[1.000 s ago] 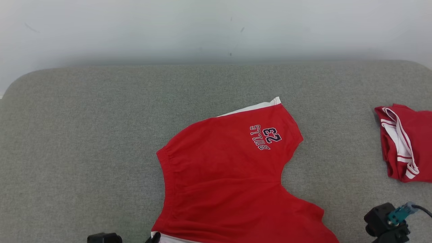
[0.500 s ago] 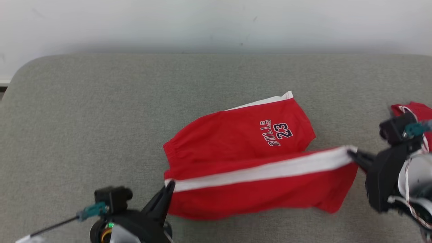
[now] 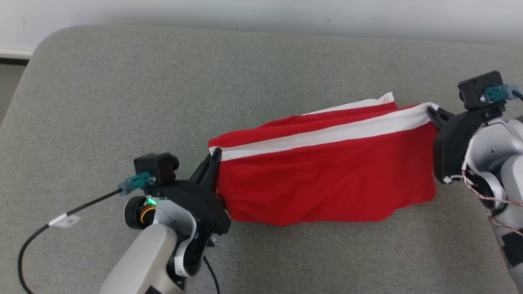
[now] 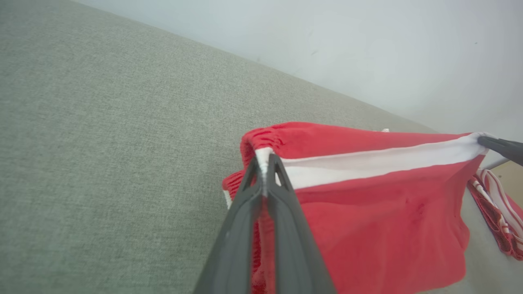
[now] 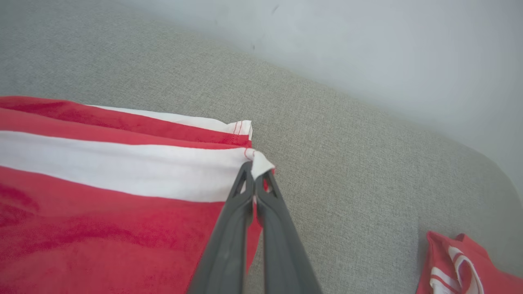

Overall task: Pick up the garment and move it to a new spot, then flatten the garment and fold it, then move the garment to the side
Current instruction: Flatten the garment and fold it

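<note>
One wide grey upholstered surface [image 3: 122, 102] lies before me, with a white wall [image 3: 245, 8] behind its far edge. Over the middle and right part of it are the red shorts [image 3: 327, 175]. I hold them stretched between my two grippers, so the white side stripe [image 3: 327, 134] runs as a straight line from one gripper to the other, along the top of the raised cloth. Below the stripe the red cloth hangs down toward me; I cannot tell whether its lower edge touches the surface. Behind the stripe there is another layer of the shorts, with a white hem at its far right corner.

My left gripper [image 3: 215, 155] is closed tight on the waistband end of the stripe, fingers pressed together with only cloth between them. My right gripper [image 3: 430, 109] is closed the same way on the hem end.

In the right wrist view a second red garment [image 5: 457, 265] with white stripes lies on the surface, apart from the shorts. A black cable [image 3: 98, 201] with a small white label leaves my left wrist.
</note>
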`<state>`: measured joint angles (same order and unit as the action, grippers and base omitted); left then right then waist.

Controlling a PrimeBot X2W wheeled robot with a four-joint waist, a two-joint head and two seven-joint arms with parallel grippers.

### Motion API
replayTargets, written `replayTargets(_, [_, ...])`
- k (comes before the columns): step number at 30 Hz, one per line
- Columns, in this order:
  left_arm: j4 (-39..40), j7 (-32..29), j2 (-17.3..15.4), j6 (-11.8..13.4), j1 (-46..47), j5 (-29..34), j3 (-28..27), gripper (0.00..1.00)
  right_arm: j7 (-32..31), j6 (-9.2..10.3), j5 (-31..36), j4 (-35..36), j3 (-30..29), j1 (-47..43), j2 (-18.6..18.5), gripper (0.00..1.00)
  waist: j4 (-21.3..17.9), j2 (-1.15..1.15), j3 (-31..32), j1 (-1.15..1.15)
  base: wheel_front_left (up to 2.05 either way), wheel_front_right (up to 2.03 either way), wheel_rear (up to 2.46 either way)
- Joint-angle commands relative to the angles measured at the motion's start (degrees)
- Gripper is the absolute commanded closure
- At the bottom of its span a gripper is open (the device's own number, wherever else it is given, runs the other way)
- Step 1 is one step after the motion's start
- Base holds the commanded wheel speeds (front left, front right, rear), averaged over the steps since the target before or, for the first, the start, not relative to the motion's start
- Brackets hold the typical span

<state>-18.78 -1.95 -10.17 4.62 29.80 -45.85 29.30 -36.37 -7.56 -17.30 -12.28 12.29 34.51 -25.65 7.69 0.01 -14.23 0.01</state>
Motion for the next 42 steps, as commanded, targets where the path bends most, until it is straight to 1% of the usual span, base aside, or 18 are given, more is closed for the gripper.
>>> replayTargets(1, [-1.1,0.3,0.6,0.4,1.1,0.1,-0.2,1.0,0.8,0.17,0.6,-1.3,0.1,1.1,0.6,1.0,1.2,-0.01,-1.5,-0.01,0.0,0.0,0.0])
replayTargets(3, [-3.1,0.4,1.2,0.0,3.0,0.7,0.1,1.0,2.2,0.17,1.8,-3.9,0.1,3.1,1.7,1.0,1.4,-0.01,-2.2,-0.01,0.0,0.0,0.0])
replayTargets(4, [-4.9,1.0,2.0,-0.2,4.7,0.7,0.2,1.0,4.2,0.17,3.3,-6.0,-0.3,5.0,2.6,1.0,1.5,-0.01,-2.9,-0.01,0.0,0.0,0.0])
replayTargets(8, [-8.3,2.2,3.4,-0.4,7.3,0.7,0.1,1.0,7.4,0.18,6.4,-10.7,-1.2,7.8,4.3,1.0,1.8,-0.01,-4.1,-0.01,0.0,0.0,0.0])
replayTargets(10, [-9.7,3.0,4.0,-0.9,8.4,0.1,-0.2,1.0,8.5,0.18,7.9,-13.0,-1.8,8.9,5.2,1.0,1.8,-0.01,-4.5,-0.01,0.0,0.0,0.0])
replayTargets(11, [-10.6,3.3,4.1,-0.8,9.0,0.5,-0.2,0.98,8.9,0.18,8.6,-14.3,-2.1,9.3,5.7,1.0,1.7,-0.01,-4.6,-0.01,0.0,0.0,0.0])
replayTargets(12, [-11.3,3.7,4.3,-0.9,9.3,0.5,-0.1,0.63,9.8,0.18,9.2,-15.2,-2.3,9.8,6.1,0.73,1.7,-0.01,-4.6,-0.01,0.0,0.0,0.0])
replayTargets(13, [-12.0,4.3,4.6,-1.0,9.7,0.3,-0.3,0.44,10.8,0.18,9.6,-16.0,-2.6,10.5,6.5,0.0,1.7,-0.01,-4.6,-0.01,0.0,0.0,0.0])
replayTargets(14, [-12.8,4.6,4.8,-1.1,10.0,0.3,-0.2,0.0,11.6,0.18,9.7,-16.9,-2.7,10.7,7.1,0.0,1.6,-0.01,-4.6,-0.01,0.0,0.0,0.0])
replayTargets(17, [-14.7,5.5,5.2,-2.0,10.4,0.0,0.2,0.0,13.7,0.18,8.8,-19.3,-2.1,11.2,8.4,0.0,1.4,-0.01,-3.8,-0.01,0.0,0.0,0.0])
replayTargets(21, [-16.6,7.3,5.2,-3.1,9.1,-0.5,-0.1,0.0,14.3,0.18,5.8,-21.5,-2.5,11.3,9.5,0.0,1.0,-0.01,-1.8,-0.01,0.0,0.0,0.0])
replayTargets(24, [-17.0,9.2,4.8,-3.3,8.1,-0.6,-0.7,0.0,14.0,0.18,4.3,-22.1,-2.7,10.7,9.3,0.0,1.0,-0.01,-0.5,-0.01,0.0,0.0,0.0])
replayTargets(27, [-16.6,13.4,3.6,-2.9,6.1,0.8,-1.3,0.0,13.0,0.17,2.4,-22.8,-3.3,9.2,8.6,0.0,1.1,-0.01,1.6,-0.01,0.0,0.0,0.0])
replayTargets(28, [-15.9,14.7,3.0,-3.1,5.3,1.5,-1.4,0.0,12.7,0.18,1.8,-22.8,-3.5,8.8,8.6,0.0,1.0,-0.01,2.3,-0.01,0.0,0.0,0.0])
replayTargets(32, [-11.2,17.0,0.9,-3.3,-0.4,6.0,-2.5,0.0,8.5,0.18,0.1,-24.6,-5.7,6.3,8.3,0.0,0.9,-0.01,4.2,-0.01,0.0,0.0,0.0])
replayTargets(35, [-3.4,17.1,0.4,-2.0,-5.9,11.8,-6.3,0.0,6.6,0.17,-1.0,-25.4,-8.5,5.2,9.0,0.0,1.5,-0.01,4.2,-0.01,0.0,0.0,0.0])
replayTargets(38, [3.5,17.1,1.8,-1.6,-11.8,17.2,-10.8,0.0,5.8,0.17,-0.6,-26.3,-10.8,4.1,9.2,0.0,2.3,-0.01,3.6,-0.01,0.0,0.0,0.0])
replayTargets(42, [9.9,17.1,3.9,-2.2,-18.6,24.1,-15.3,0.0,5.4,0.17,0.5,-27.3,-13.8,3.9,10.1,0.0,3.5,-0.01,2.4,-0.01,0.0,0.0,0.0])
